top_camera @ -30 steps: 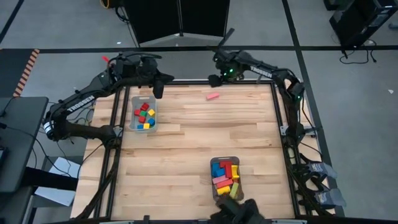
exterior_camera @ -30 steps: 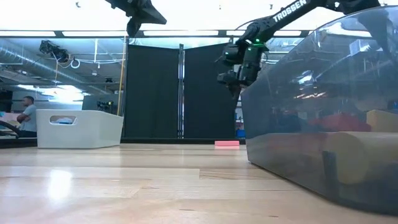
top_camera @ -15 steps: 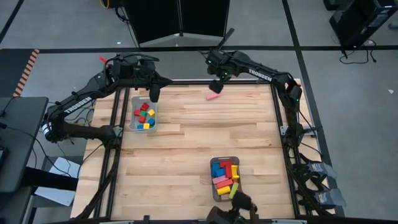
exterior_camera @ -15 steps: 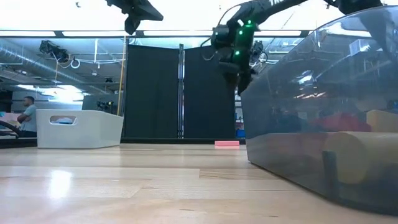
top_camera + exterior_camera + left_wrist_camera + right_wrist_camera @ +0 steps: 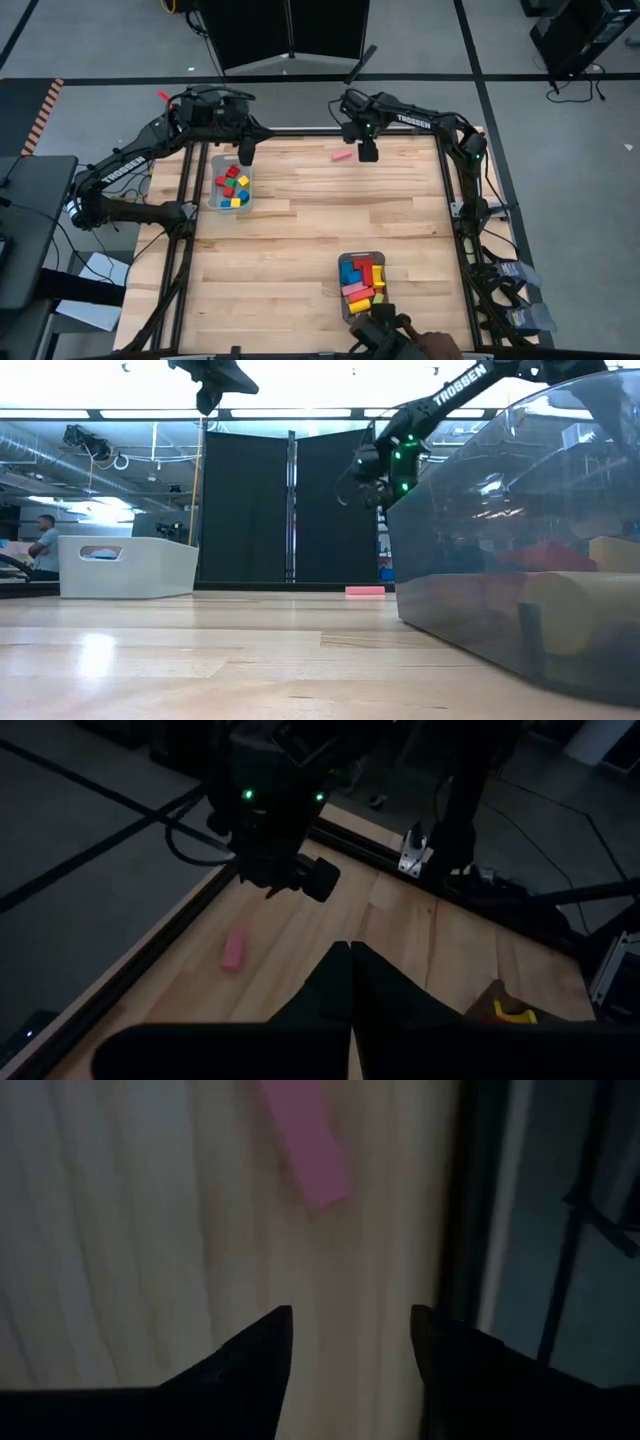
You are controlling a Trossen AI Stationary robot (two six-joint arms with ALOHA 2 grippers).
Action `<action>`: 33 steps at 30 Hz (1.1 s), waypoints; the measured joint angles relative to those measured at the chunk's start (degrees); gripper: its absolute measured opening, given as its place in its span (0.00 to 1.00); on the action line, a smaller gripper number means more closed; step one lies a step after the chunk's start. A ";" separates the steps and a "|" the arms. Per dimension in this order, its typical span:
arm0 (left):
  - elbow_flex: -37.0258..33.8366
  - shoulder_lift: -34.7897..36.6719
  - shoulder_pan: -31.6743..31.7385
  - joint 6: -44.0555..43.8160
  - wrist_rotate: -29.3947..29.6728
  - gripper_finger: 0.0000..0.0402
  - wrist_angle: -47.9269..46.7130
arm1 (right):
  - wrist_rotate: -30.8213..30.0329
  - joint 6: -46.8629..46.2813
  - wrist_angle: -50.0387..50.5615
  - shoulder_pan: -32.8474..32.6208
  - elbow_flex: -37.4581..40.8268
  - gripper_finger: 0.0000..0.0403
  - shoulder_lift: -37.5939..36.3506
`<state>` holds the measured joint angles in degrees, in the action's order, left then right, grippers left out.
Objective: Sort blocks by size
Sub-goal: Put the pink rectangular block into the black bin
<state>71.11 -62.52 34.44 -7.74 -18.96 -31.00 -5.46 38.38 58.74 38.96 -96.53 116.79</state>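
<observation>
A pink bar-shaped block (image 5: 342, 155) lies flat on the wooden table near its far edge; it also shows in the low view (image 5: 365, 591), the left wrist view (image 5: 234, 949) and the right wrist view (image 5: 305, 1145). My right gripper (image 5: 367, 150) hangs open above the table just right of the pink block, touching nothing; its fingers (image 5: 268, 1348) stand apart. My left gripper (image 5: 247, 150) is shut and empty, raised over the far end of the left grey tray (image 5: 214, 197), which holds red, green, yellow and blue small blocks (image 5: 232, 186). A second grey tray (image 5: 381, 262) at the near edge holds longer blocks (image 5: 362, 283).
The black frame rail (image 5: 330, 130) runs along the table's far edge close behind both grippers. The near tray's wall (image 5: 520, 560) fills the right of the low view. A person's hand (image 5: 435, 345) shows at the near edge. Bare wood lies mid-table.
My right gripper has turned and sunk a little, staying near the far rail, and now hangs just right of the pink block. My left gripper has shifted slightly toward the left tray. The pink block has stayed in place.
</observation>
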 joint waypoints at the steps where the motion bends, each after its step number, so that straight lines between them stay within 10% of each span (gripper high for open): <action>1: 0.00 0.00 0.00 -0.16 0.00 0.01 -0.12 | 0.42 1.16 -0.29 0.36 1.04 0.53 0.00; 8: -0.01 0.07 0.00 -0.66 0.22 0.01 -0.83 | 10.33 1.00 -5.16 7.78 11.46 0.53 -4.81; 20: -0.02 0.07 0.00 -2.13 1.33 0.01 2.49 | 24.74 2.68 -54.32 17.32 43.22 0.42 -24.04; 33: -0.01 0.07 -0.09 -6.44 3.44 0.01 4.48 | 31.21 -0.24 -42.63 14.28 28.29 0.45 -6.92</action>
<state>71.10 -62.46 34.35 -14.18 -15.52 -26.52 25.76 38.14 16.11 53.24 -68.24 109.87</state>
